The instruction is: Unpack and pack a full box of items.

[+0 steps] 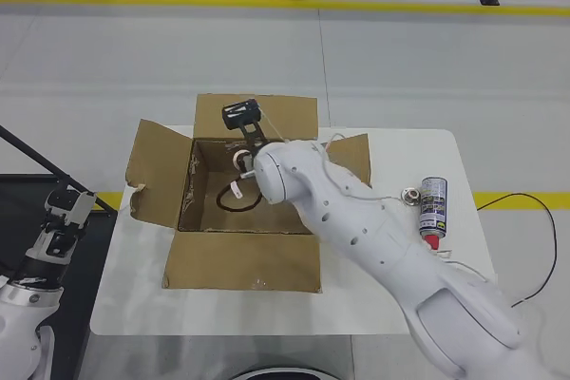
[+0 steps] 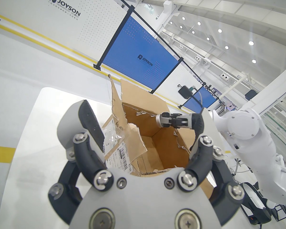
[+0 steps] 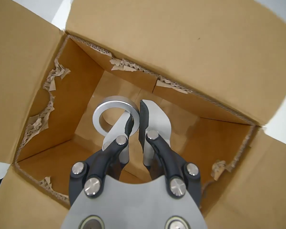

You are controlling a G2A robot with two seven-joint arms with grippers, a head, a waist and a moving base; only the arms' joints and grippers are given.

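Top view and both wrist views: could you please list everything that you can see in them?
cardboard box: one, brown, flaps open, in the middle of the table.
table: one, white, under the box.
silver ring: one, silver, held over the inside of the box.
spray can: one, grey and blue with a red end, lying on the table beside the box.
small item: one, silvery, next to the spray can; too small to identify.
right gripper: one, black and grey, over the box, shut on the ring's rim.
left gripper: one, black and grey, open, off the table's side, facing the box.
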